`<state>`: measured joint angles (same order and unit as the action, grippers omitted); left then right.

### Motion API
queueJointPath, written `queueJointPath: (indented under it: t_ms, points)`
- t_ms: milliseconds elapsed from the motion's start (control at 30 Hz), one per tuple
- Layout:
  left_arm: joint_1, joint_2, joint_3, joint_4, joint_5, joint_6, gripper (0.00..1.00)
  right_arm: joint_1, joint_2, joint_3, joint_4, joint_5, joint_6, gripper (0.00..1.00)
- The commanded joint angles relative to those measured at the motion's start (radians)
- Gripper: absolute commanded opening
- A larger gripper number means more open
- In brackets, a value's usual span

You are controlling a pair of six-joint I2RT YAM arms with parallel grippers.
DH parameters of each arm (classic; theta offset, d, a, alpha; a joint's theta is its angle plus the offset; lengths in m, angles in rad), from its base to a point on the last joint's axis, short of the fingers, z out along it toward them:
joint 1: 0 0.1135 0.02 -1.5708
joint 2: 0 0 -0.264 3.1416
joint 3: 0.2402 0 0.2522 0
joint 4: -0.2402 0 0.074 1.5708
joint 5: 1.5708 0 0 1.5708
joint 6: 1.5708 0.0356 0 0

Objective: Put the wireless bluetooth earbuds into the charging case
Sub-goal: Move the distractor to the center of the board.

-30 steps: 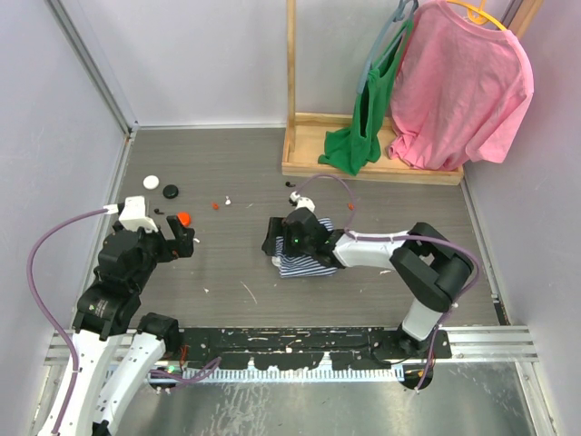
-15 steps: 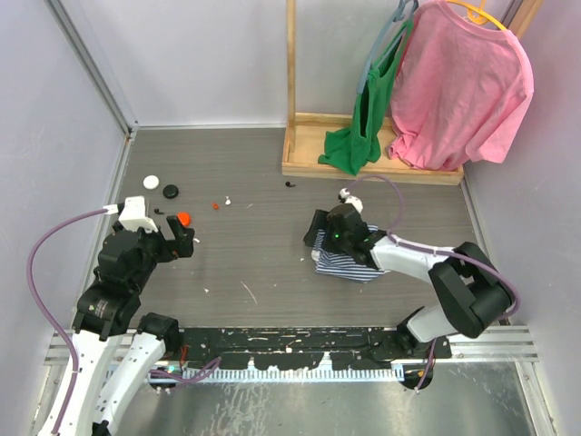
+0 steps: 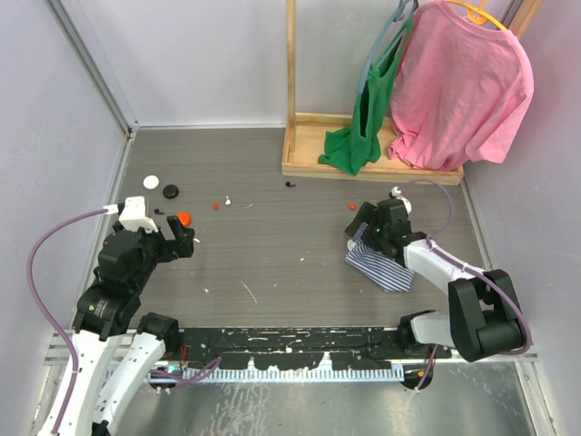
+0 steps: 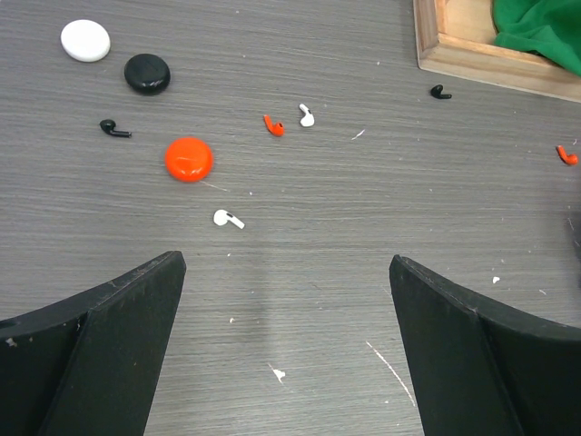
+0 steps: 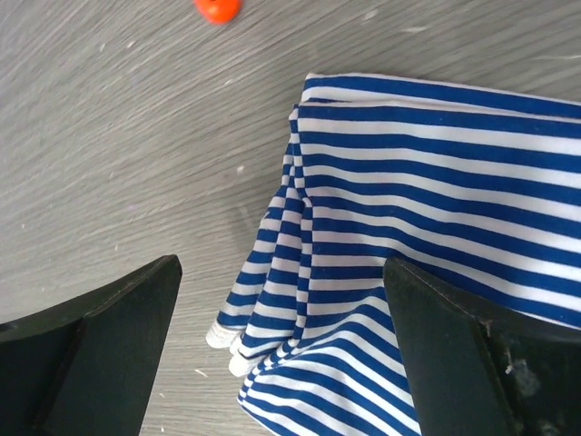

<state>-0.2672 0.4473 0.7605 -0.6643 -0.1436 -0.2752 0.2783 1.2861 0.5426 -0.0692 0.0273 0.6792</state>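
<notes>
Earbuds (image 4: pixel 228 219), six perhaps, lie beyond the left jaws.

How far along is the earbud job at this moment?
Nothing looks done: a white earbud, a red earbud and four more lie loose on the table, and the red case looks shut. Nothing is in hand: the left tool is open above the table, the right tool open over the striped cloth. All picking and inserting is left.

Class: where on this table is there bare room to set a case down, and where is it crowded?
Bare: the middle stretch between the red case and the striped cloth. Crowded: the far left, where white case, black case and loose earbuds cluster.
</notes>
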Motion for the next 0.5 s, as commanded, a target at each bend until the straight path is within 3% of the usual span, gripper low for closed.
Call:
queueJointPath:
  t_ms: [0,467]
  points:
    - [-0.007,-0.006,0.002,0.020,-0.012,0.009,0.98,-0.115,-0.045,-0.014,-0.017,-0.052,-0.023,1.00]
    - [-0.015,-0.010,0.002,0.020,-0.020,0.011,0.98,-0.402,-0.137,-0.102,-0.020,0.024,0.034,1.00]
